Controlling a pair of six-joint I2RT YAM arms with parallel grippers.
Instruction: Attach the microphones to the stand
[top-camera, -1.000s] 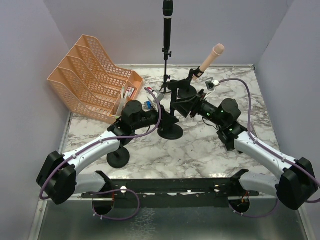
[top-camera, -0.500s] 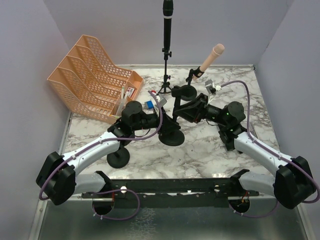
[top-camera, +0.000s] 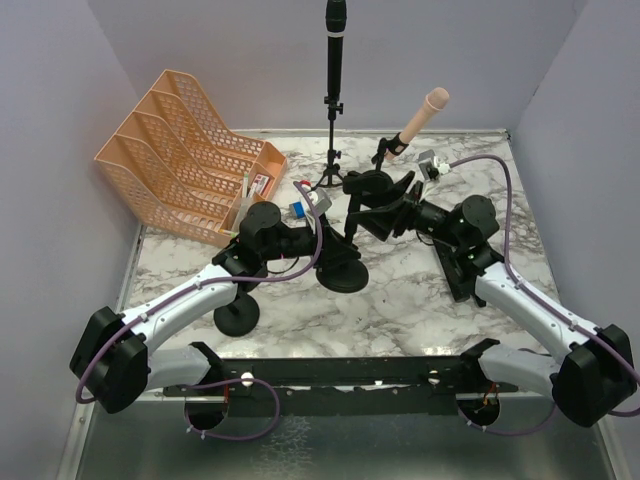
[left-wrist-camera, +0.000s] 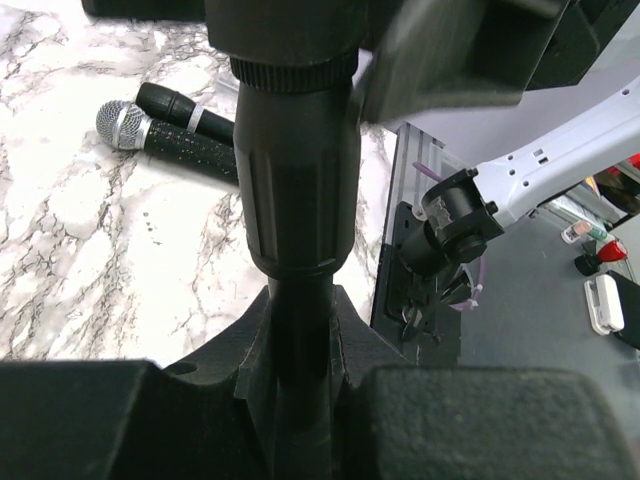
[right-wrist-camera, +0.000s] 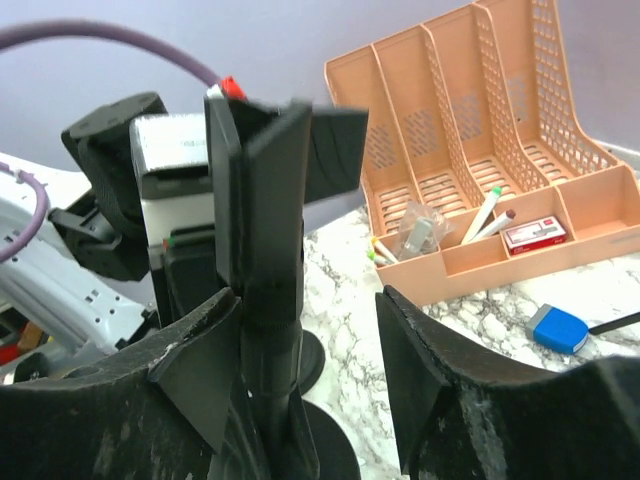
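Two of the four microphones are seen already seated: a black microphone (top-camera: 335, 45) is held upright on the tripod stand (top-camera: 330, 150) at the back of the marble table (top-camera: 400, 300), and the pale pink microphone (top-camera: 425, 108) is carried at a slant by a second holder just to its right. The other two are not yet mounted; in the left wrist view the black microphone with the silver mesh head (left-wrist-camera: 170, 145) and a plain black microphone (left-wrist-camera: 185, 105) are shown lying side by side on the marble, close to each other and apart from any stand. A round-based desk stand (top-camera: 340, 270) is placed between the two arms near the middle of the table. Its pole is pinched high up by the left gripper (left-wrist-camera: 300, 400), whose fingers are pressed against it from both sides, so the stand is judged to be steadied. The right gripper (right-wrist-camera: 310, 330) is held with its fingers spread, nothing being grasped; the stand's clip (right-wrist-camera: 265, 190) is seen between them, nearer one finger. A further round black base (top-camera: 237, 315) is seen beside the left arm, and whether a pole is borne by it cannot be told. About half of the task is judged done, with two microphones left to be picked up and fitted
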